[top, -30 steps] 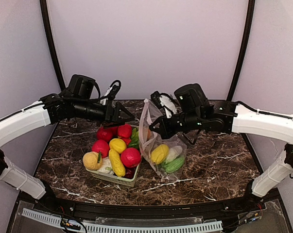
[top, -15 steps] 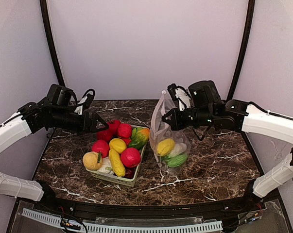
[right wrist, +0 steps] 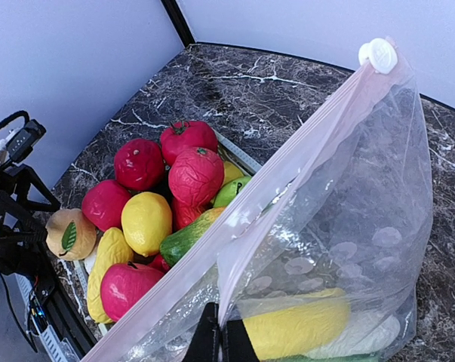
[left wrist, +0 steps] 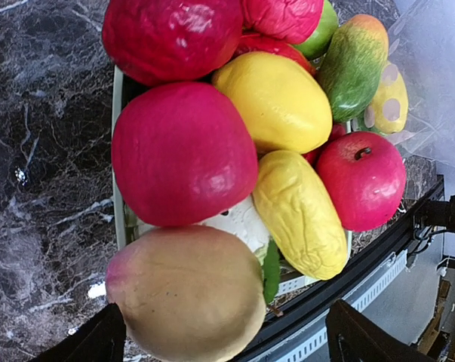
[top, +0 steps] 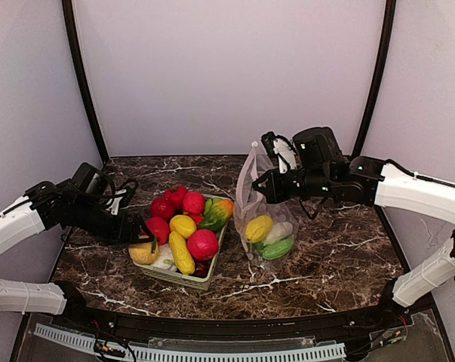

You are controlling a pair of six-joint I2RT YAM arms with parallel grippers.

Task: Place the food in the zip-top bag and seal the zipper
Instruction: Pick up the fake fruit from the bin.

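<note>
Hovering left gripper (top: 139,235), jaws spread wide, over tan fruit (left wrist: 185,294) at near-left corner of basket (top: 183,280): pick step. Pinching zip-top bag (right wrist: 363,226) rim with clenched right gripper (right wrist: 221,343), bag upright beside basket, zipper (right wrist: 287,162) apparently unsealed. Next: close, lift clear of touching red fruit (left wrist: 183,154); freest room off basket's left edge
</note>
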